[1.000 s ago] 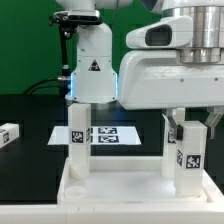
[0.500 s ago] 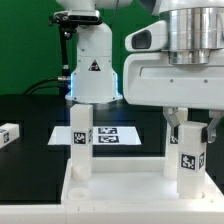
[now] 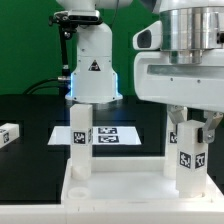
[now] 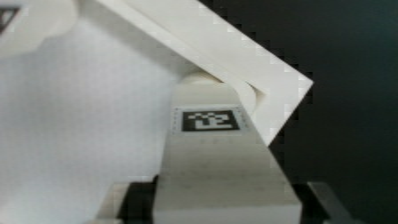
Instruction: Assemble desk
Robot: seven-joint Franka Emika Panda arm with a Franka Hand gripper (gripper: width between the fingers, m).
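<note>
Since a second ago the big white arm has turned, and the gripper (image 3: pixel 188 128) has turned with it on the spot. The gripper's two fingers are part way closed and squeeze the top of the right leg (image 3: pixel 187 165), one finger on each side. This leg stands upright on the corner of the desk panel (image 3: pixel 125 188) at the exterior view's right. The wrist view looks down along the right leg (image 4: pixel 222 165) to a pointed corner of the desk panel (image 4: pixel 71 130). I cannot tell if the leg's foot is all the way down in its hole. The left leg (image 3: pixel 79 140) already stands in its own corner, well apart from the held one. A loose leg (image 3: pixel 8 135) lies on the black table (image 3: pixel 35 160) near the exterior view's left edge. The marker board (image 3: pixel 115 135) lies flat behind the panel. The job now looks like seating the held leg in its corner. To do it well, keep the leg straight up, hold it tight, press down gently, and do not shove the panel sideways. Let go only when the leg sits firm.
</note>
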